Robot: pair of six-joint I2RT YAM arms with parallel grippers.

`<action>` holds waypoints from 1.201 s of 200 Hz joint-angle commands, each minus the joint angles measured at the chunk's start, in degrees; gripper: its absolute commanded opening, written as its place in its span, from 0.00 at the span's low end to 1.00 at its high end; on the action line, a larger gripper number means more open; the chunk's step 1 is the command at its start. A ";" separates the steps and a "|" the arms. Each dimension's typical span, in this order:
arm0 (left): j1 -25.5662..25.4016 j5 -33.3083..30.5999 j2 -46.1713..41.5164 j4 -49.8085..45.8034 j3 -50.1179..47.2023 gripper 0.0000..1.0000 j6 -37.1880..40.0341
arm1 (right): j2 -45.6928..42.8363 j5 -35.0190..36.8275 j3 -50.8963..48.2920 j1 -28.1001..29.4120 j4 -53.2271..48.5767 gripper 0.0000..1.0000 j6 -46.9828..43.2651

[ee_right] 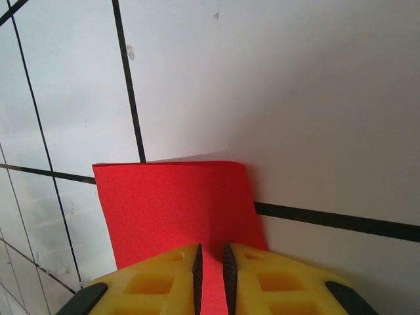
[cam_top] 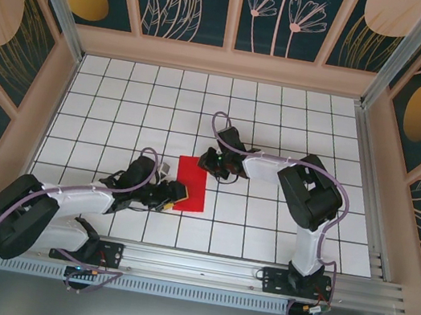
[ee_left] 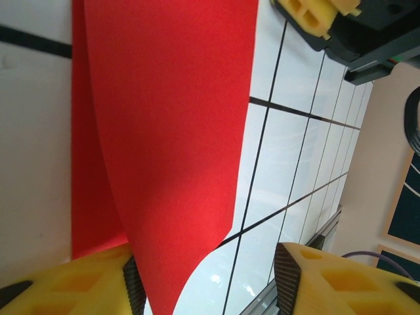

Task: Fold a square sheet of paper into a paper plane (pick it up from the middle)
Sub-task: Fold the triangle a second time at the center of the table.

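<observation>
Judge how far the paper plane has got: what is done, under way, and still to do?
Done: the red paper lies as a narrow rectangle, seemingly folded in half once. In hand: the right gripper is slightly open at its far end, while the left gripper stands open at the near end, where the top layer curls up. Left: flattening that layer, then all nose and wing folds.

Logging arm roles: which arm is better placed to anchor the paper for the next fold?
Right, probably. The right gripper is slightly open at the far end of the red sheet; the left gripper is open, a curled layer loose inside it.
</observation>
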 commanded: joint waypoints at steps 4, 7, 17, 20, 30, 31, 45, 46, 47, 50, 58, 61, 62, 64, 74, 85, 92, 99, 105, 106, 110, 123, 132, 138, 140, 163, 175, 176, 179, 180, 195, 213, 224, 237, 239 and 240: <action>-0.17 -1.44 0.41 2.44 1.62 0.53 2.79 | 0.87 -0.37 -1.70 -0.31 -1.06 0.20 -1.87; -0.18 -1.60 0.76 2.51 1.72 0.53 2.98 | 0.84 -0.33 -1.64 -0.41 -0.94 0.20 -1.99; -0.14 -2.03 1.84 2.53 2.28 0.53 3.57 | 0.94 -0.25 -1.25 -0.82 -0.82 0.20 -2.39; -0.18 -2.21 2.18 2.58 2.49 0.52 3.71 | 1.00 -0.23 -1.14 -0.91 -0.69 0.20 -2.54; -0.15 -2.67 3.06 2.98 3.15 0.52 4.21 | 1.10 -0.33 -0.81 -1.38 -0.06 0.19 -2.98; -0.15 -2.68 3.16 3.02 3.26 0.52 4.19 | 1.12 -0.28 -0.80 -1.42 -0.01 0.19 -3.04; -0.11 -3.76 4.47 2.96 4.59 0.52 5.09 | 1.21 0.36 0.10 -1.94 0.38 0.19 -4.03; -0.08 -3.80 4.57 2.97 4.63 0.52 5.16 | 1.26 0.37 0.22 -2.01 0.35 0.19 -4.13; -0.07 -3.87 4.61 2.98 4.79 0.52 5.24 | 1.24 0.38 0.28 -2.04 0.38 0.19 -4.23; -0.12 -3.92 4.96 3.12 5.03 0.52 5.49 | 1.22 0.50 0.57 -2.22 0.42 0.19 -4.49; -0.11 -4.25 5.84 3.30 5.73 0.52 5.81 | 1.18 0.72 1.15 -2.55 0.55 0.19 -5.28; -0.14 -4.34 6.08 3.26 5.96 0.52 5.85 | 1.14 0.85 1.31 -2.67 0.69 0.19 -5.63; -0.14 -4.36 6.16 3.34 6.07 0.52 5.85 | 1.18 0.88 1.36 -2.68 0.68 0.19 -5.68; -0.14 -4.37 6.37 3.38 6.19 0.52 5.88 | 1.12 0.90 1.50 -2.82 0.74 0.19 -5.87; -0.07 -4.11 7.08 3.76 6.73 0.51 5.79 | 0.90 0.50 2.12 -3.12 0.51 0.19 -6.74; -0.12 -4.36 7.27 3.33 7.18 0.51 5.63 | -0.09 -0.20 2.39 -3.31 0.14 0.19 -7.17; -0.14 -4.52 7.01 3.04 7.23 0.51 5.51 | -0.98 -0.98 2.10 -3.25 0.07 0.19 -7.49; -0.11 -4.63 6.88 2.91 7.14 0.50 5.26 | -2.14 -1.73 1.54 -3.15 0.05 0.19 -7.67; -0.08 -4.59 6.65 2.96 6.88 0.50 4.94 | -3.20 -2.10 0.81 -2.99 0.00 0.19 -7.75; -0.11 -4.57 6.62 3.06 6.83 0.50 4.91 | -3.41 -2.18 0.67 -2.97 -0.02 0.19 -7.71; -0.12 -4.46 6.45 3.22 6.61 0.49 4.68 | -4.15 -2.39 0.05 -2.82 -0.11 0.19 -7.67; -0.12 -4.05 6.32 3.38 5.97 0.48 4.27 | -6.37 -3.07 -2.16 -1.90 -0.12 0.18 -7.44; -0.07 -3.70 6.09 3.59 5.54 0.47 4.04 | -7.55 -3.71 -3.67 -1.09 0.01 0.18 -7.01; -0.11 -3.38 6.05 3.86 5.24 0.47 3.77 | -8.07 -4.51 -4.52 -0.43 0.14 0.18 -6.88; -0.13 -3.29 6.06 3.90 5.10 0.47 3.71 | -8.20 -4.77 -4.74 -0.24 0.14 0.18 -6.81; -0.13 -2.56 5.21 3.88 4.33 0.45 3.37 | -7.94 -6.07 -5.79 2.14 -0.34 0.17 -6.17; -0.08 -2.53 4.59 3.26 4.06 0.45 3.39 | -6.97 -5.88 -5.67 2.70 -1.02 0.16 -5.60; -0.11 -2.53 4.53 3.16 4.06 0.45 3.39 | -6.92 -5.91 -5.74 2.73 -0.97 0.16 -5.58; -0.10 -2.46 4.40 2.94 4.06 0.44 3.47 | -6.62 -5.96 -5.80 2.77 -0.93 0.16 -5.52; -0.08 -2.40 4.35 2.87 4.06 0.44 3.43 | -6.62 -6.00 -5.85 2.81 -0.92 0.15 -5.52; -0.13 -1.54 3.95 2.89 3.87 0.43 3.49 | -5.09 -5.95 -5.90 3.06 -0.82 0.14 -4.89; -0.08 0.16 3.69 3.92 3.21 0.42 3.39 | -3.73 -5.39 -5.46 3.28 -1.60 0.13 -4.44; -0.10 1.29 3.64 4.47 3.02 0.41 3.39 | -3.25 -4.67 -5.28 3.29 -2.25 0.13 -4.10; -0.12 2.83 3.84 5.59 2.79 0.41 3.26 | -2.61 -3.89 -4.98 3.28 -2.97 0.13 -3.73; -0.13 3.01 3.86 5.72 2.80 0.41 3.25 | -2.55 -3.81 -4.96 3.28 -3.07 0.13 -3.65; -0.14 3.10 3.91 5.84 2.81 0.41 3.28 | -2.51 -3.78 -4.95 3.33 -3.14 0.13 -3.68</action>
